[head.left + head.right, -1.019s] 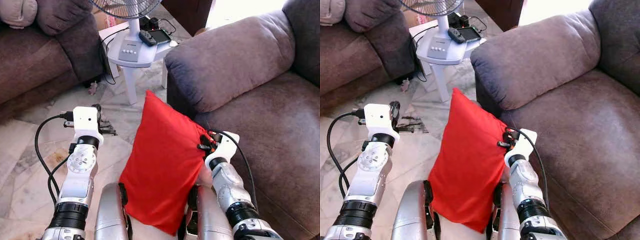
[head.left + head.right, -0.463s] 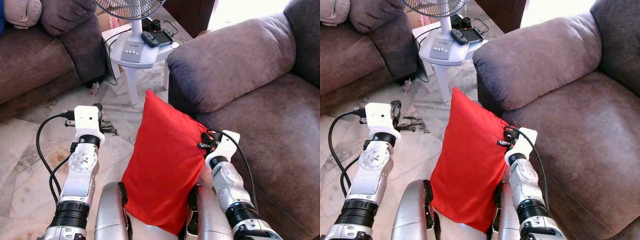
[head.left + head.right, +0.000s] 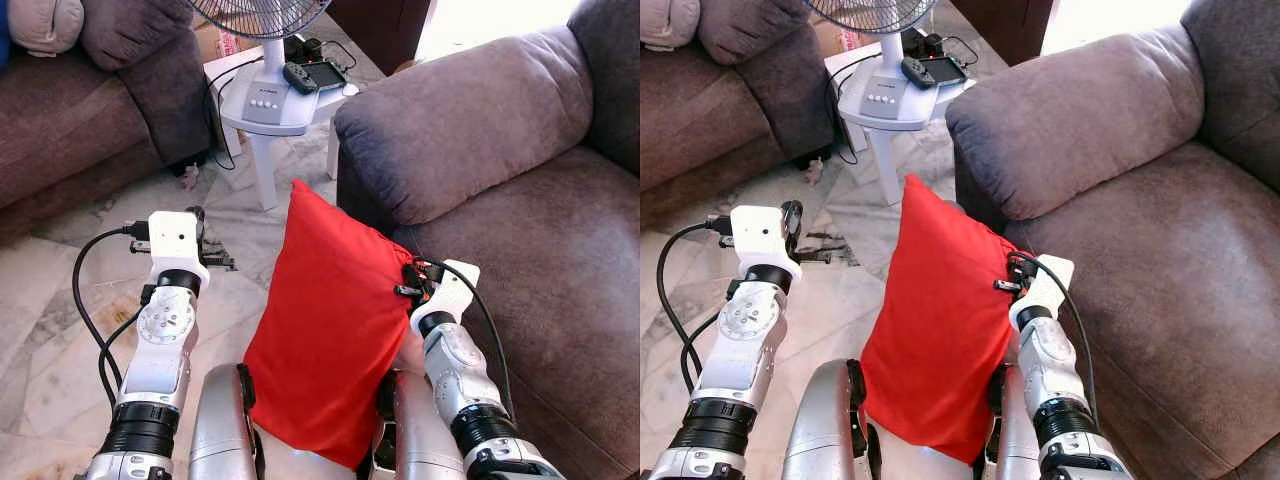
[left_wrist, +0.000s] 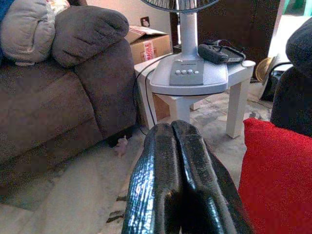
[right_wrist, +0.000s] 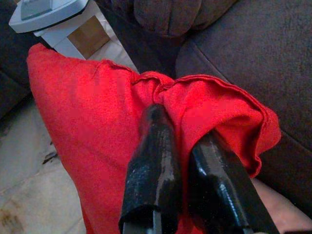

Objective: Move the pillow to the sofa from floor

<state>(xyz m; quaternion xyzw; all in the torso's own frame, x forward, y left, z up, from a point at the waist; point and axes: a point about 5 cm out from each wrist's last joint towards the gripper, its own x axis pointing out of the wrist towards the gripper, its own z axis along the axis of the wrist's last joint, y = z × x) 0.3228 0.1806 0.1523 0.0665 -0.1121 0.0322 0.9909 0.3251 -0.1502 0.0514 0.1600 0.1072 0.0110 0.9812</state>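
Observation:
A red pillow (image 3: 330, 320) hangs upright in front of me, between my two arms and beside the arm of the grey-brown sofa (image 3: 560, 250). My right gripper (image 5: 183, 146) is shut on the pillow's bunched right edge, the cloth pinched between its black fingers (image 5: 156, 161). In the head views that gripper (image 3: 412, 282) sits against the pillow's right side. My left gripper (image 4: 173, 146) is shut on nothing, held up over the floor to the left of the pillow. The left wrist (image 3: 175, 240) stays apart from the cloth.
A white stool (image 3: 275, 105) with a standing fan's base and a dark handheld device (image 3: 312, 73) stands just beyond the pillow. A second brown sofa (image 3: 80, 120) with cushions lies at the far left. Marble floor (image 3: 60, 300) spreads below my left arm.
The view has shifted slightly. The pillow and both arms keep the same pose.

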